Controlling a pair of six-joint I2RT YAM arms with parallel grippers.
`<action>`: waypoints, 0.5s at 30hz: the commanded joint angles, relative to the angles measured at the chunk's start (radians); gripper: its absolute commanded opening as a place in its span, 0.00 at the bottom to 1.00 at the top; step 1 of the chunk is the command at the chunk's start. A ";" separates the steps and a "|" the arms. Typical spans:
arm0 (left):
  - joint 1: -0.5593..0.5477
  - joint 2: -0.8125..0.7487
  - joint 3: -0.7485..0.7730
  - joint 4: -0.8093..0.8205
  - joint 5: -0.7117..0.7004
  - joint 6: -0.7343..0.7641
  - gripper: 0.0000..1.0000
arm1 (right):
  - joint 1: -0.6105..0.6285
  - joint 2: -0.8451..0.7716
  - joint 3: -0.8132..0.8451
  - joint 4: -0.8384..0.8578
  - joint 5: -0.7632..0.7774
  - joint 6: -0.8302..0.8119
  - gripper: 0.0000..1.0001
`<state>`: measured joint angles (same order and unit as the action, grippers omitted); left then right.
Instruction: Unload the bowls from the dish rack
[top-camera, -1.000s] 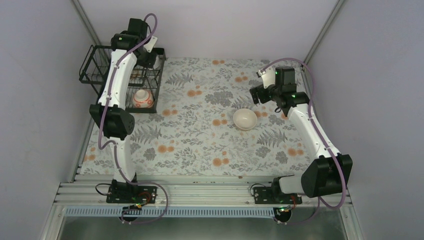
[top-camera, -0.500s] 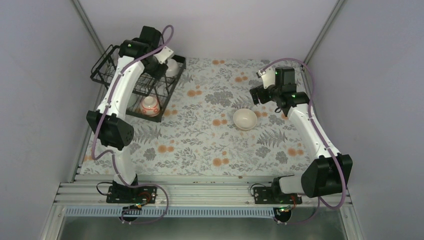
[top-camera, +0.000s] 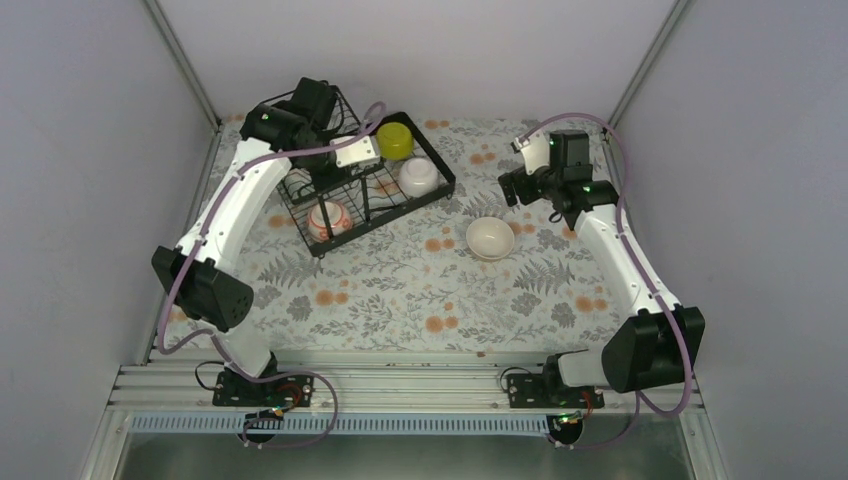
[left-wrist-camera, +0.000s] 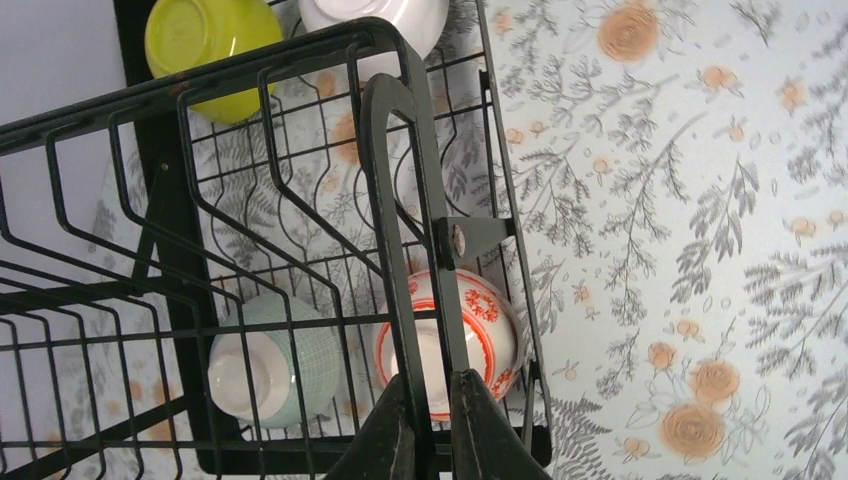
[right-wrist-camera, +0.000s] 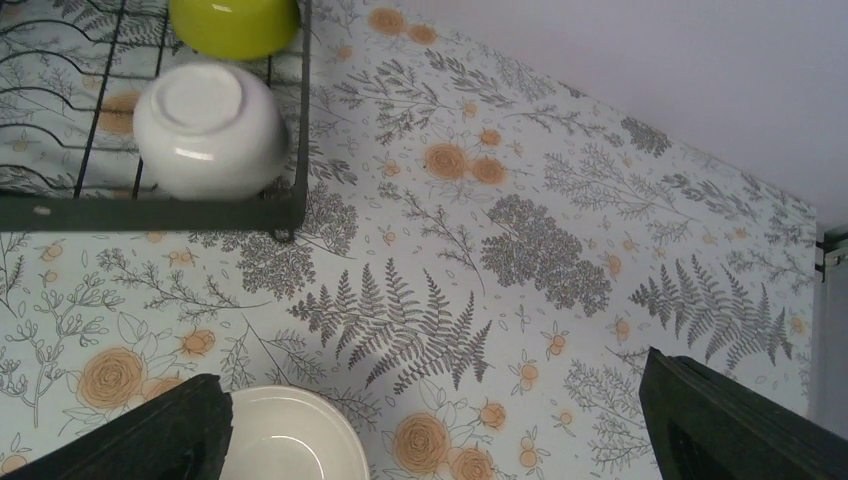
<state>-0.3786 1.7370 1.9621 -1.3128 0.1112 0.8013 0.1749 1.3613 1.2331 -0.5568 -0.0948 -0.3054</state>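
My left claw (left-wrist-camera: 432, 400), clamped on a wire of the dish rack (left-wrist-camera: 165, 200), has swung it toward centre; its lime bowl (top-camera: 395, 140) and white bowl (top-camera: 416, 177) now lie near my wide-open, empty right claw (top-camera: 515, 187).

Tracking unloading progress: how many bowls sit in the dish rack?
4. In the dish rack: yellow-green bowl and white bowl at its right end; red-patterned bowl and pale green bowl at its near-left end. Others may be hidden.

Bright even light, faint soft shadows under dish rack (top-camera: 378, 200), sharp focus
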 joint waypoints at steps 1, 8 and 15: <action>-0.008 -0.096 -0.069 0.082 -0.033 0.252 0.02 | 0.008 0.010 0.045 -0.008 0.009 -0.031 1.00; 0.022 -0.233 -0.264 0.193 -0.089 0.428 0.02 | 0.008 0.015 0.046 -0.009 0.004 -0.053 1.00; 0.094 -0.365 -0.436 0.286 -0.114 0.602 0.02 | 0.008 0.033 0.062 -0.009 -0.011 -0.056 1.00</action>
<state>-0.3344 1.4120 1.5623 -1.1194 0.1219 1.1309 0.1764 1.3815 1.2591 -0.5636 -0.0956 -0.3477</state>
